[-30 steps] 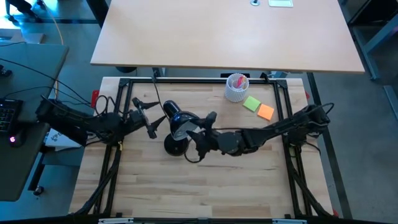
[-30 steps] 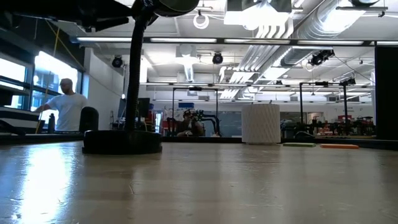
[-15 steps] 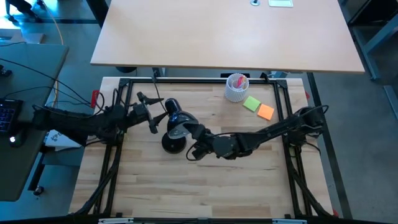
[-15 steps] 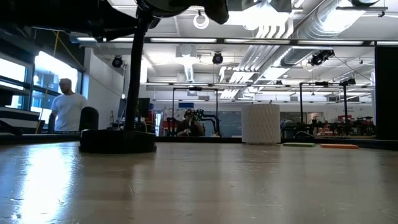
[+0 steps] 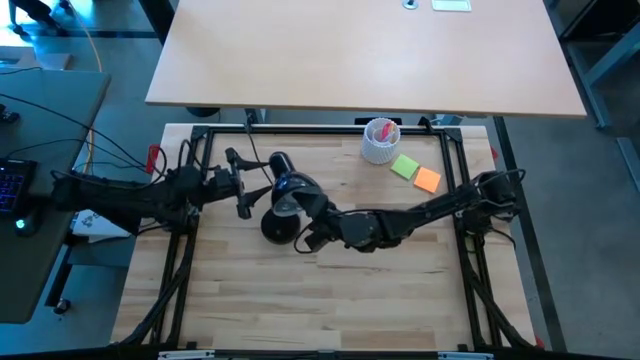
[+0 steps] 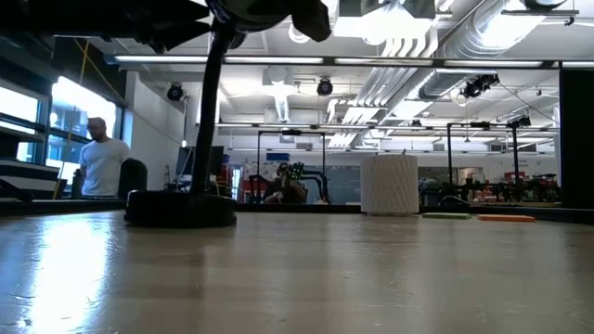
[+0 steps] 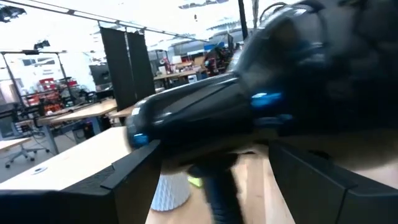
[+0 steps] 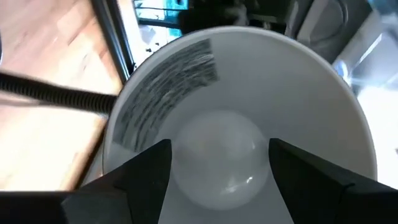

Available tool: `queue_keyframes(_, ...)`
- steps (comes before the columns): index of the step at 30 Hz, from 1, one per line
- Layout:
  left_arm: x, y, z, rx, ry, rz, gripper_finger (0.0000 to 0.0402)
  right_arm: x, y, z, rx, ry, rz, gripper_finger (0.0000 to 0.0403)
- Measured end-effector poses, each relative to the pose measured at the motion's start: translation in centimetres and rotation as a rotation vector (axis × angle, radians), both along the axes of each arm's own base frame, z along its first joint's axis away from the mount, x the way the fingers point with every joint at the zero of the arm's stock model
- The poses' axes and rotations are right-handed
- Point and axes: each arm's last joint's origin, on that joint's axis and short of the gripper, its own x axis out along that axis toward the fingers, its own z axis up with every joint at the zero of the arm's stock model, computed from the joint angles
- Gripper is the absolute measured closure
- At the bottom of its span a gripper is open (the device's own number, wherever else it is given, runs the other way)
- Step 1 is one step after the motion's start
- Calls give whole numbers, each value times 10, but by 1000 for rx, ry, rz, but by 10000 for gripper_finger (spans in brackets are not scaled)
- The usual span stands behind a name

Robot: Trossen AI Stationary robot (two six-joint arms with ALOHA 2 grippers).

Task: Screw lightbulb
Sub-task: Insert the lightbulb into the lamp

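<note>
A black desk lamp stands on its round base (image 5: 276, 230) at the table's middle left, its cone shade (image 5: 290, 190) tipped sideways. The white lightbulb (image 8: 214, 158) sits deep inside the shade's white interior (image 8: 298, 81). My right gripper (image 5: 305, 222) reaches into the shade's mouth from the right, and its fingers close on the lightbulb. My left gripper (image 5: 244, 183) is open at the shade's narrow back end (image 7: 205, 118), one finger on each side. My right gripper pinches the lightbulb's rounded sides (image 8: 180, 165) between its two fingers (image 8: 143, 180). They come level into the shade's mouth, along the bulb's axis. The bulb's base is hidden behind the bulb. Whether my left gripper touches the lamp's back end, I cannot tell.
A white ribbed cup (image 5: 380, 140) stands at the far side, with a green note (image 5: 404, 166) and an orange note (image 5: 427, 180) beside it. Black frame rails (image 5: 190, 250) run along the table's edges. Bare wood lies toward the near edge. A person (image 6: 97, 167) stands far behind.
My right gripper has rolled about its own axis at the bulb and shifted slightly toward the table's left. My left gripper has turned a little in place beside the lamp's back end. The lamp's head has turned slightly.
</note>
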Motion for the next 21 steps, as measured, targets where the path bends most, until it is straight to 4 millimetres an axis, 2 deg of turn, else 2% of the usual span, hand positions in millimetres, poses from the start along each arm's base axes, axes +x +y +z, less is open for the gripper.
queue_keyframes(8,0,-10,1,-1,-13,-49,119,2,-9,2,248,-184,-38,140)
queue_keyframes(13,-1,-19,1,21,-1,-5,135,2,-9,6,431,-354,-52,140)
queue_keyframes(16,-2,-25,0,48,24,61,143,-1,-4,9,511,-458,-96,140)
queue_keyframes(21,-4,-30,-5,63,86,158,146,-7,16,10,592,-507,-82,140)
